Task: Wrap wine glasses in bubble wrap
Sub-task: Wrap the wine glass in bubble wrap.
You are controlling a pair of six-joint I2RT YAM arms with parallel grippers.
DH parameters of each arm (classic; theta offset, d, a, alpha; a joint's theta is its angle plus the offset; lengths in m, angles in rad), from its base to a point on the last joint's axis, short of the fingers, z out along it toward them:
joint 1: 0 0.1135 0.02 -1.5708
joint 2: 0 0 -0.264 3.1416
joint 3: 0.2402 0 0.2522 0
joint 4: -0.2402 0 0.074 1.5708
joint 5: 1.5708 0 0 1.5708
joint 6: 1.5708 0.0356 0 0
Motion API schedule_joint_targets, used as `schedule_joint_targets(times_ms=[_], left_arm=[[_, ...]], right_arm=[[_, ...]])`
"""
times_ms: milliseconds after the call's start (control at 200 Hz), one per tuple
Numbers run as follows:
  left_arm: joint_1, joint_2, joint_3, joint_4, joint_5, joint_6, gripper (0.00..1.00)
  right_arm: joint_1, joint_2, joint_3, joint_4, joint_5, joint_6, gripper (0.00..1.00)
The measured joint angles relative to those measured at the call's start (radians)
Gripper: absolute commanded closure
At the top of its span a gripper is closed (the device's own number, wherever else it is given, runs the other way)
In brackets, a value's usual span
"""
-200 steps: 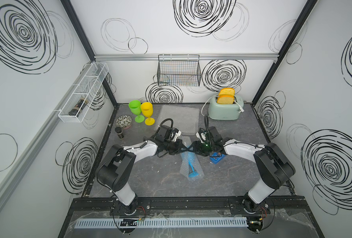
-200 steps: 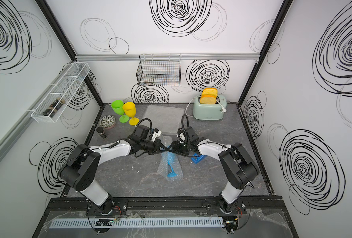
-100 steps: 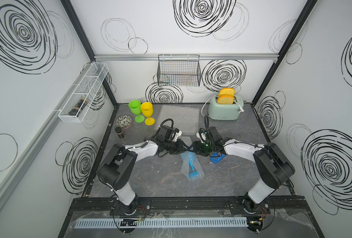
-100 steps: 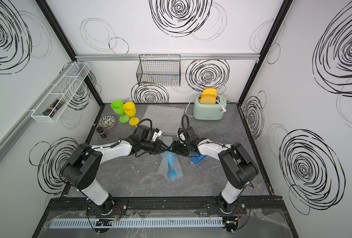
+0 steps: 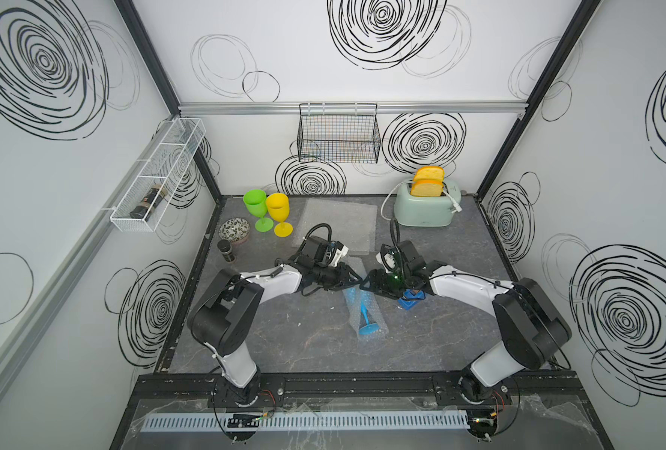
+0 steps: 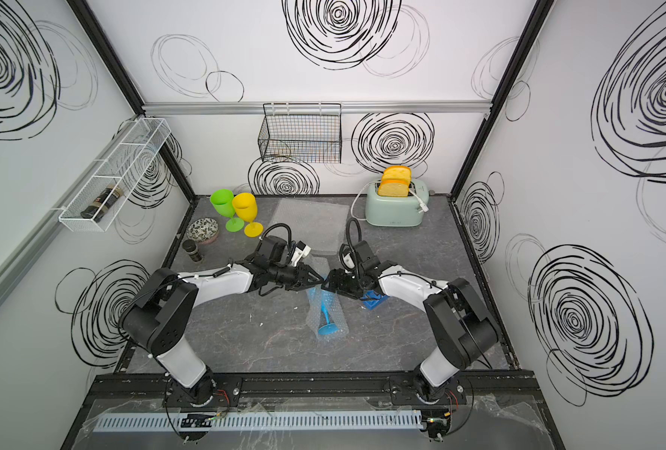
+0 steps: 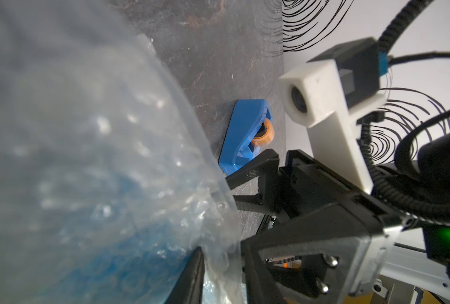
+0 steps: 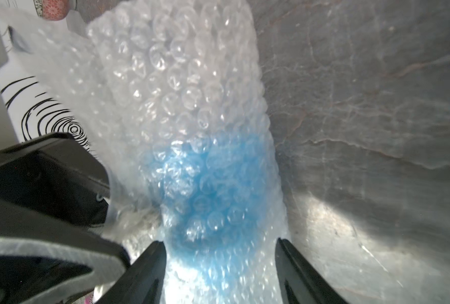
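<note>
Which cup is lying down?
The blue goblet, rolled in bubble wrap. The green goblet and yellow goblet stand upright.

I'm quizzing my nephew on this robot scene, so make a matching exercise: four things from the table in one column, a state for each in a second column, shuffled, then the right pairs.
Column one
A. blue goblet
B. yellow goblet
C. toaster
D. tape dispenser

Column two
1. carries an orange roll
2. stands upright beside the green goblet
3. lies on its side, rolled in bubble wrap
4. has toast slices sticking out

Pairs: A-3, B-2, C-4, D-1
</note>
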Motion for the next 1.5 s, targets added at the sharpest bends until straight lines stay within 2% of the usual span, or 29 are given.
schedule_joint_targets(times_ms=[340, 615, 735, 926, 1026, 1156, 1256, 1311, 1486, 1501], left_arm=[[-0.006, 0.005, 0.005, 0.006, -0.003, 0.016, 0.68], [-0.006, 0.005, 0.005, 0.006, -0.003, 0.018, 0.68], [-0.006, 0.005, 0.005, 0.006, -0.003, 0.020, 0.68], [-0.006, 0.005, 0.006, 0.005, -0.003, 0.021, 0.68], [-0.006, 0.005, 0.006, 0.005, -0.003, 0.021, 0.68], [-0.007, 0.005, 0.007, 0.005, -0.004, 0.021, 0.67], [-0.007, 0.005, 0.007, 0.005, -0.004, 0.021, 0.67], [-0.007, 0.005, 0.007, 0.005, -0.005, 0.021, 0.67], [-0.007, 0.005, 0.007, 0.005, -0.005, 0.021, 0.67], [-0.007, 0.005, 0.007, 0.005, -0.005, 0.021, 0.67]], right_arm=[[0.056, -0.179, 0.000, -0.024, -0.006, -0.016, 0.25], [0.126, -0.129, 0.009, -0.044, 0.040, -0.039, 0.25], [0.129, -0.096, 0.013, -0.071, 0.074, -0.054, 0.36], [0.116, -0.095, 0.014, -0.102, 0.105, -0.076, 0.58], [0.101, -0.096, 0.013, -0.111, 0.109, -0.081, 0.75], [0.091, -0.097, 0.013, -0.112, 0.107, -0.093, 0.80], [0.087, -0.097, 0.013, -0.113, 0.101, -0.100, 0.97], [0.082, -0.097, 0.014, -0.116, 0.097, -0.106, 1.00], [0.065, -0.098, 0.014, -0.125, 0.086, -0.115, 1.00], [0.063, -0.098, 0.014, -0.127, 0.086, -0.115, 0.97]])
